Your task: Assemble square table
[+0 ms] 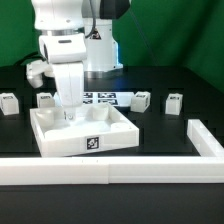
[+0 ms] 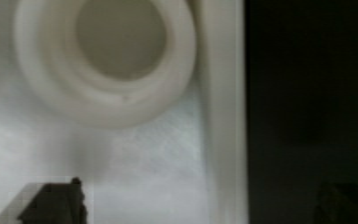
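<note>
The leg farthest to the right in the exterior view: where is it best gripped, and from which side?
Probably from above, closing across the two flat sides of the leg. It is a short block that sits apart from everything else, with free room on both sides.

The square table top (image 1: 62,143) is a white tray with a raised rim. It lies flat and open side up near the middle of the table (image 1: 165,135), with a black-and-white tag (image 1: 92,143) on its front wall. The wrist view shows one round corner socket (image 2: 114,50) close to the rim. Four short white tagged legs stand loose in a row behind the top. The outer left leg (image 1: 9,103) and inner left leg (image 1: 46,99) are toward the exterior view's left. The inner right leg (image 1: 141,100) and outer right leg (image 1: 175,102) are toward its right.
</note>
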You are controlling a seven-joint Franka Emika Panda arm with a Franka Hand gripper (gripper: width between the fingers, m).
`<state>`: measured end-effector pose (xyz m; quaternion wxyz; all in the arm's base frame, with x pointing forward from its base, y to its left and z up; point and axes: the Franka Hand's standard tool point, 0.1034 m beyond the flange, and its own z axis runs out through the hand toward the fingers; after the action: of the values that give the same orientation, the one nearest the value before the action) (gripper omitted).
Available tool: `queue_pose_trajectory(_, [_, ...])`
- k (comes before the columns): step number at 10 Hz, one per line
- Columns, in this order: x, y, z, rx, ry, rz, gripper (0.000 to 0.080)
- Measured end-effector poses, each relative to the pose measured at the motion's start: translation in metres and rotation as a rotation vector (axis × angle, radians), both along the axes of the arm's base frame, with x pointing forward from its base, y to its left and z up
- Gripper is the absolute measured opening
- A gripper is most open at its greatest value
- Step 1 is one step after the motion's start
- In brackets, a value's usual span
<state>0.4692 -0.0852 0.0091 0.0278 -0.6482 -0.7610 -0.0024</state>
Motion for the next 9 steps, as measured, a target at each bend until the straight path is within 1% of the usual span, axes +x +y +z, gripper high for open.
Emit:
queue_pose_trajectory(1, [-0.0020, -0.0018, -0.0029, 0.002, 0.006, -0.005, 0.0650])
queue_pose_trajectory(2, [-0.0020, -0.0021, -0.0027, 0.001, 0.006, -0.005, 0.0650])
queue_pose_trajectory(4, [-0.0026, -0.0026, -0.0031, 0.001, 0.007, -0.006, 0.0388])
queue_pose_trajectory(5, [-0.0027, -0.0027, -0.0032, 0.001, 0.007, -0.007, 0.0388])
queue_pose_trajectory(6, [-0.0028, -0.0028, -0.0032, 0.001, 0.007, -0.007, 0.0203])
queue_pose_trajectory(7, [-0.0030, -0.0030, -0.0033, 0.001, 0.008, -0.007, 0.0079])
queue_pose_trajectory(8, [-0.0023, -0.0032, -0.0029, 0.000, 0.005, -0.007, 0.0079])
queue_pose_trajectory(9, [-0.0023, -0.0034, -0.0029, 0.000, 0.005, -0.008, 0.0056])
